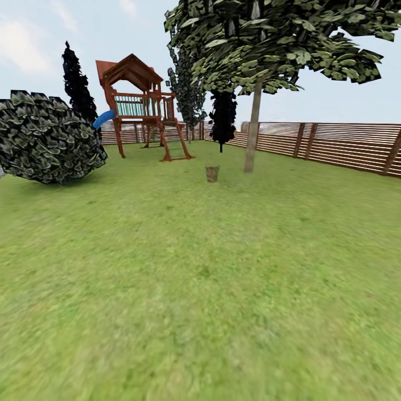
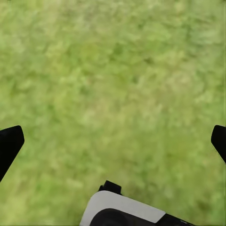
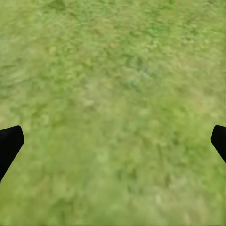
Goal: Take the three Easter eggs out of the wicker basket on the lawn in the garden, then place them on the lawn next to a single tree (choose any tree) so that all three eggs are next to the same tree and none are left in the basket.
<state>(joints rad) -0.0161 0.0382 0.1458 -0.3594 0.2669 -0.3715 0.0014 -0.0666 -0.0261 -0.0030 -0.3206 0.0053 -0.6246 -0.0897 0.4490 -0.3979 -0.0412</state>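
Across the lower frame, wide open lawn (image 1: pixel 200 289), fence (image 1: pixel 334 145) upper right. Tiny brownish wicker basket (image 1: pixel 211 174) beside tree (image 1: pixel 252 128). Left gripper (image 2: pixel 113 141), right gripper (image 3: pixel 113 141) spread wide, empty.

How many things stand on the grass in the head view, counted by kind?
Wicker basket: 1
Pale-trunk tree: 1
Dark conifers: 3
Round leafy bush: 1
Play tower: 1
Total: 7

Black claw fingertips (image 2: pixel 9 143), white-and-black wrist housing (image 2: pixel 123 212)
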